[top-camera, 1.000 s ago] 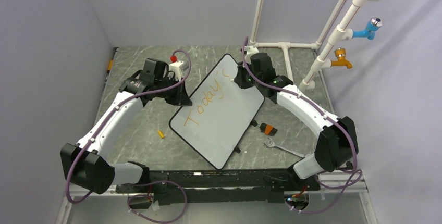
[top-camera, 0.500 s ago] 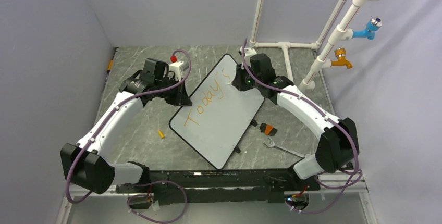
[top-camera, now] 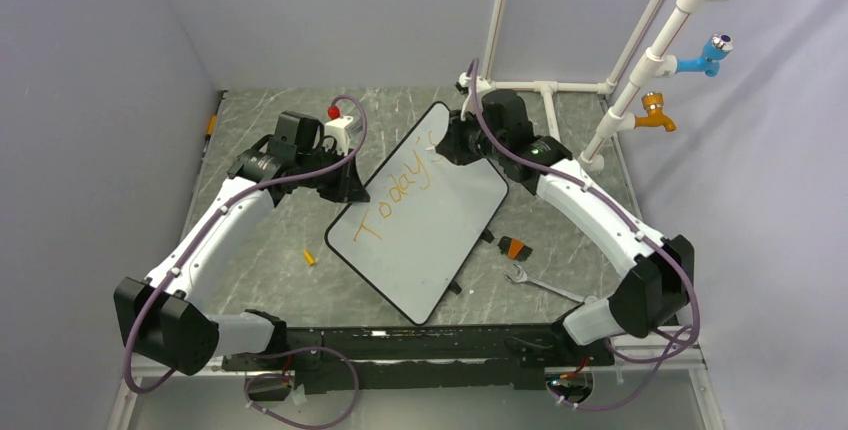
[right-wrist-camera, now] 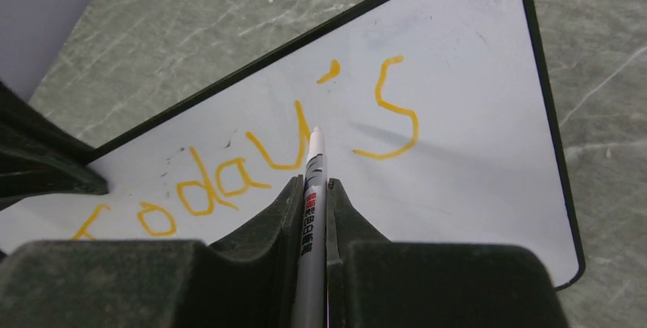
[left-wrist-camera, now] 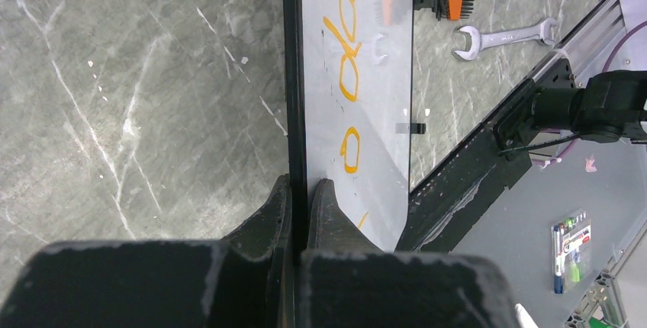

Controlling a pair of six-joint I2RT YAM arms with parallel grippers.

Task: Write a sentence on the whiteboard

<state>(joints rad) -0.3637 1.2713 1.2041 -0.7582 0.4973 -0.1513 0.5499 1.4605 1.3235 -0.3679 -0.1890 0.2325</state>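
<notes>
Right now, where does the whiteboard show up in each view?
Top external: the whiteboard lies diagonally at the centre of the picture.
Left wrist: the whiteboard runs up the middle, its rim clamped in the left jaws.
Right wrist: the whiteboard fills the upper half, behind the marker.
Shared landmark: the orange lettering.

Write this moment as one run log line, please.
left gripper: shut on whiteboard edge | right gripper: shut on marker, tip over the y | sentence: only "Today's" written
</notes>
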